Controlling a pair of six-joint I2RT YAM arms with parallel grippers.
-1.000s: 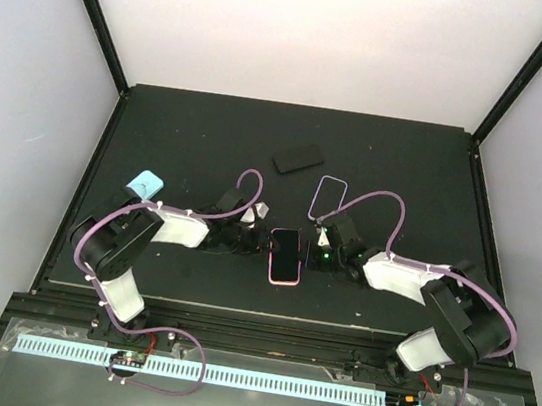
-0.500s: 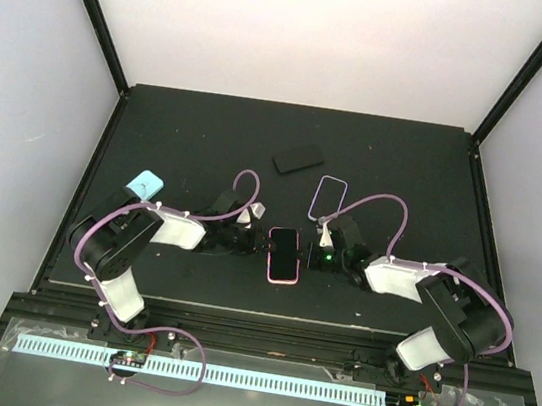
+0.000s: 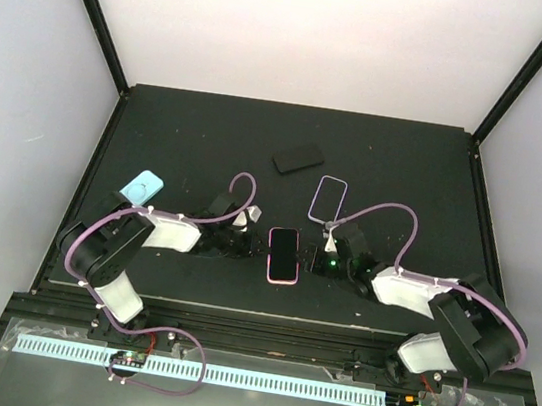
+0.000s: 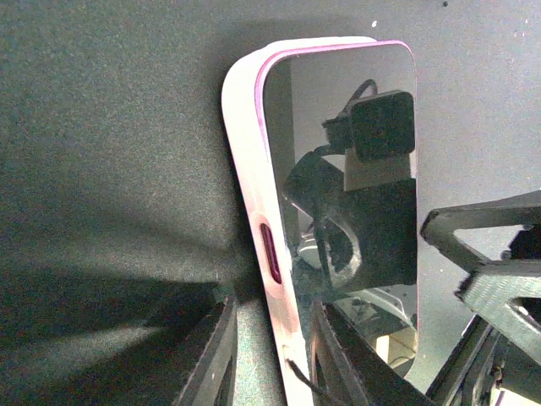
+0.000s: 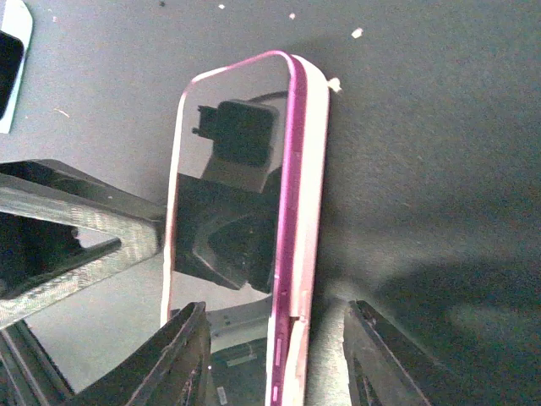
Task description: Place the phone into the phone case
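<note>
Black-screened phone [image 3: 284, 253] lies in a pink phone case [image 4: 245, 169]. Left hand [image 3: 259, 248], at 9 o'clock, is narrowly parted; right hand [image 3: 309, 261], at 3 o'clock, is spread wide.

The phone [image 3: 284, 252] is glossy black, its case [image 4: 247, 186] pale pink with a magenta rim, the tabletop [image 3: 190, 131] matte black, the second case [image 3: 328, 199] lilac-rimmed.

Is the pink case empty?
No, the phone sits inside the pink case, its dark screen framed by the rim.
</note>
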